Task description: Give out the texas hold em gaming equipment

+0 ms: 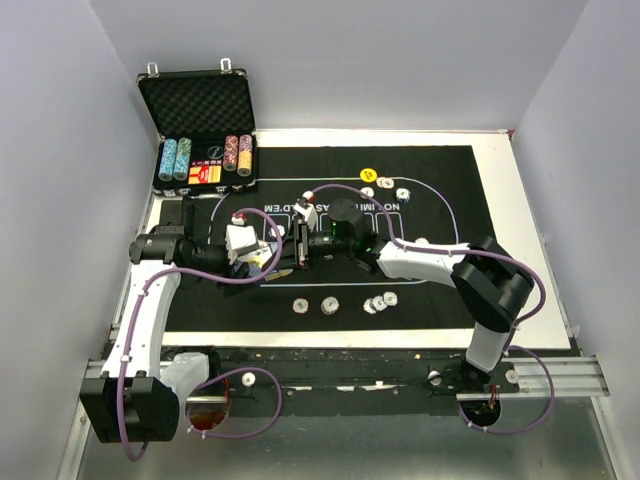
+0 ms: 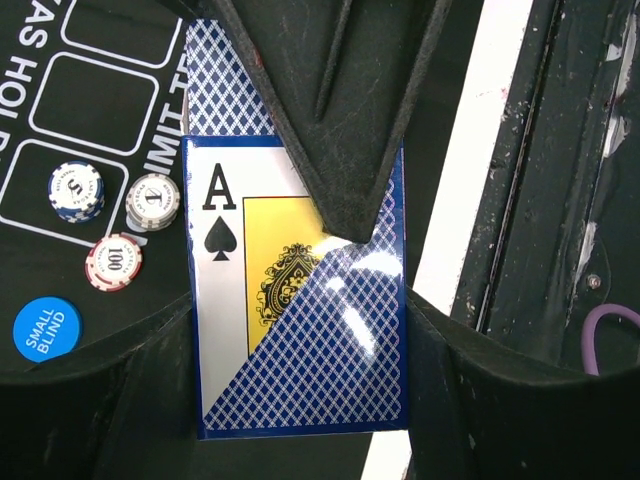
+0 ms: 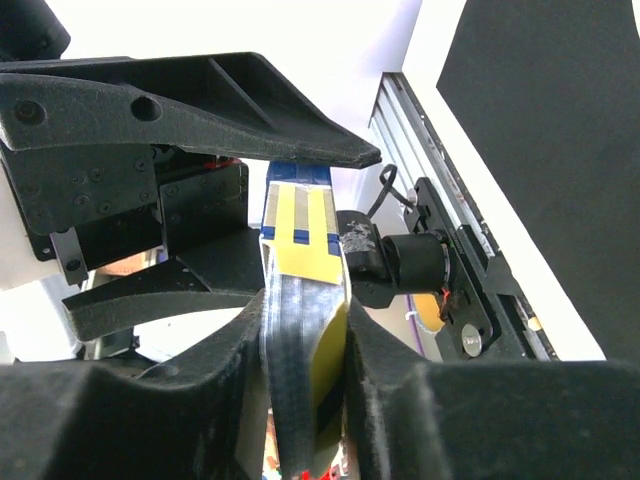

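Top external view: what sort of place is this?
Probably a white-walled robot test cell set up as a poker table: a black mat printed NO LIMIT TEXAS HOLD'EM, an open case of poker chips, a card pack held between left gripper and right gripper.

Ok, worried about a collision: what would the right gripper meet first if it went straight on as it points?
Probably the left gripper, facing it close ahead, clamped on the same card pack the right gripper holds.

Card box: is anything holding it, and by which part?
Both grippers hold the card box: the left gripper clamps its two long edges, and the right gripper pinches its flat faces.
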Controlling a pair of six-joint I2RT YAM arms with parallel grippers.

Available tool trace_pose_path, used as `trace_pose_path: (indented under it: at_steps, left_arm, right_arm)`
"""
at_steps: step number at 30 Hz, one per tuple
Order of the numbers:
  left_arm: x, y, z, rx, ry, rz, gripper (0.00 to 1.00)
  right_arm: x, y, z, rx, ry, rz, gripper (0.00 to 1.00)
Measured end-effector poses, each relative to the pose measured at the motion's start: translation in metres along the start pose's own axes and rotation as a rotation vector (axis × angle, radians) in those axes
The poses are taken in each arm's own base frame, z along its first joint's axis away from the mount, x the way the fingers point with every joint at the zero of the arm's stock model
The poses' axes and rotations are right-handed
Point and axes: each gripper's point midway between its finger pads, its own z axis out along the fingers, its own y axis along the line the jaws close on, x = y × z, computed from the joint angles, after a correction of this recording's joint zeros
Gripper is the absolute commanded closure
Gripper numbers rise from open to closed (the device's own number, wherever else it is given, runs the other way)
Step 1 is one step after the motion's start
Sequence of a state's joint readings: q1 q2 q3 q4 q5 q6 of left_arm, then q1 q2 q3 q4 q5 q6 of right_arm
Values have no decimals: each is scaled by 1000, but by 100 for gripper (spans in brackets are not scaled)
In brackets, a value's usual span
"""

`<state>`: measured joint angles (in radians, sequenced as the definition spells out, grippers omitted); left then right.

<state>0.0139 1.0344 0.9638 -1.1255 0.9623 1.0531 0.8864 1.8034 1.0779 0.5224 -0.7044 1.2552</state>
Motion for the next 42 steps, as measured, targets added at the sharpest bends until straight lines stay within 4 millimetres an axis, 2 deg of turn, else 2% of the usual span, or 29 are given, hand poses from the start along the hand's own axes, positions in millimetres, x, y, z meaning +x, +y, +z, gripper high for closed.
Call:
trace_pose_path:
  at_steps: [5,9,12,17,24,30,35,42]
  left_arm:
    - [5,-4,1,22,15,-6,43]
    - [10,-9,2,52,32,-10,45]
    - [14,-14,2,75,41,-7,46]
    - [19,-22,1,117,55,1,48]
    - [24,-23,3,138,71,-22,48]
    - [24,-20,3,129,77,-24,48]
    - [25,-19,3,122,81,-27,48]
    - [26,-13,4,104,87,-34,48]
  right_arm:
    - [0,1,-1,-1,-3,-10,31]
    - [-5,3,-8,11,-20,-39,28]
    - [-7,5,-23,32,-40,-59,28]
    - [-12,5,-43,89,-75,-109,31]
    - [-4,-11,-51,173,-53,-128,39]
    - [-4,-24,-46,216,-24,-124,41]
    - [-4,-27,-41,223,-10,-134,45]
    - [1,-27,-34,213,21,-147,59]
